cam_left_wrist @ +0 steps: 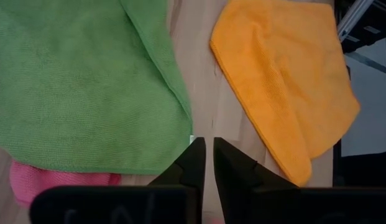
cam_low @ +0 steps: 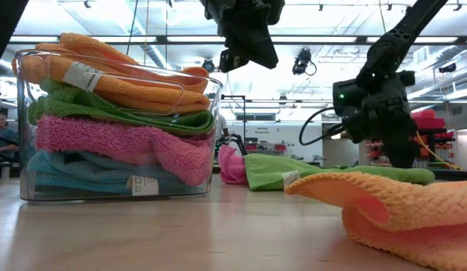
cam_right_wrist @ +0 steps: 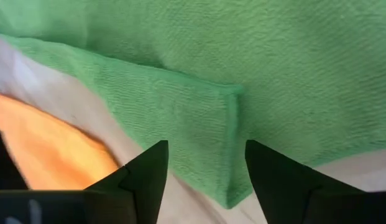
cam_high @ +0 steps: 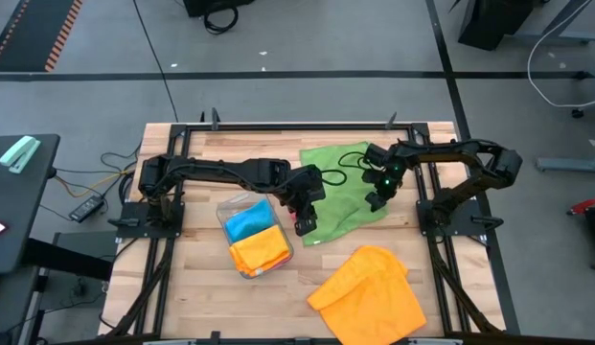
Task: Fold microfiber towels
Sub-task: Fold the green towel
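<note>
A green microfiber towel (cam_high: 340, 182) lies spread on the wooden table at the far middle, one edge strip folded over (cam_right_wrist: 199, 118). A pink towel (cam_left_wrist: 37, 180) pokes out from under its near left corner. An orange towel (cam_high: 369, 292) lies loosely folded near the front edge. My left gripper (cam_left_wrist: 209, 152) hangs shut, high over the green towel's near corner. My right gripper (cam_right_wrist: 205, 158) stands open, slanting down close over the green towel's folded strip, on the towel's right part (cam_high: 376, 199). My right gripper's fingers (cam_right_wrist: 149, 168) straddle the corner of the green towel's folded-over strip (cam_right_wrist: 233, 93), coming from above at a slant. I cannot tell whether the fingertips touch the cloth. The towel lies flat on the table.
A clear plastic tray (cam_low: 22, 120) with several folded towels stacked in it stands left of the green towel, near the table's middle (cam_high: 225, 213). Bare wood lies between the green and orange towels (cam_left_wrist: 202, 87). A dark metal frame (cam_high: 278, 126) borders the table.
</note>
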Available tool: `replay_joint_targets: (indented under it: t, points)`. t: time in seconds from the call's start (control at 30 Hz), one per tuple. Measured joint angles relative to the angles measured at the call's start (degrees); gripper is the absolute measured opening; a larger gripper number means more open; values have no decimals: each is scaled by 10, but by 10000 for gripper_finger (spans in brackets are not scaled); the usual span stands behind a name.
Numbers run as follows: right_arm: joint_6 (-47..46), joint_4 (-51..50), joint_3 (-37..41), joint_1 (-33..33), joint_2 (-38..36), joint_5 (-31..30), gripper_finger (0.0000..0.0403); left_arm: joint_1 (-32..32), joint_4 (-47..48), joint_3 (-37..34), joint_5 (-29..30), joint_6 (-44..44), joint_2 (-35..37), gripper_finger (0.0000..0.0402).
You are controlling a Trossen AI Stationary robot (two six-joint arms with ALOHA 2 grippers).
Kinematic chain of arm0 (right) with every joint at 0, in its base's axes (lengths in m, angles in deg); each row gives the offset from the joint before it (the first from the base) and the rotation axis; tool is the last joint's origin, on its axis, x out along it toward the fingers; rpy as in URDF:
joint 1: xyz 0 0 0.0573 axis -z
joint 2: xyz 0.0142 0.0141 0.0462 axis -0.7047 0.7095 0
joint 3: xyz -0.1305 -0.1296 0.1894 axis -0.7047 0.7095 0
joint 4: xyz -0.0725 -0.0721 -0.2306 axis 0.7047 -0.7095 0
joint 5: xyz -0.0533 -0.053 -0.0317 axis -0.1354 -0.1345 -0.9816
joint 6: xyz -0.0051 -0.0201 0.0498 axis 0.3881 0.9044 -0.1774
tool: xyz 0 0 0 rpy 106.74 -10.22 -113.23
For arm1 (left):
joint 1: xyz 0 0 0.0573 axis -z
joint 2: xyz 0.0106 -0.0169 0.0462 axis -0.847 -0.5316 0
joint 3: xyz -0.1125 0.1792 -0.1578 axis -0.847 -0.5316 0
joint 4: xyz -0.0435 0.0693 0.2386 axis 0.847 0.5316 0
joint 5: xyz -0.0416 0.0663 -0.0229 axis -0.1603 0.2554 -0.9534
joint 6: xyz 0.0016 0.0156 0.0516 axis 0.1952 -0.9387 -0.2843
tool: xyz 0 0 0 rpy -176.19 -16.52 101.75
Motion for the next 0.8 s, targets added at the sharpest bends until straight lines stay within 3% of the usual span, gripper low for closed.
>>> replay_joint_targets:
  t: [0.2, 0.53, 0.8]
  points:
    - [-6, 20, 0, 0, 0, 26, 182, 0, 0, 0, 0, 0, 0, 38]
    - [0, 54, 0, -1, 0, 27, 17, 0, 0, 0, 0, 0, 0, 30]
    - [-10, 36, -20, 7, -13, 41, 5, -5, 0, 0, 0, -7, 0, 33]
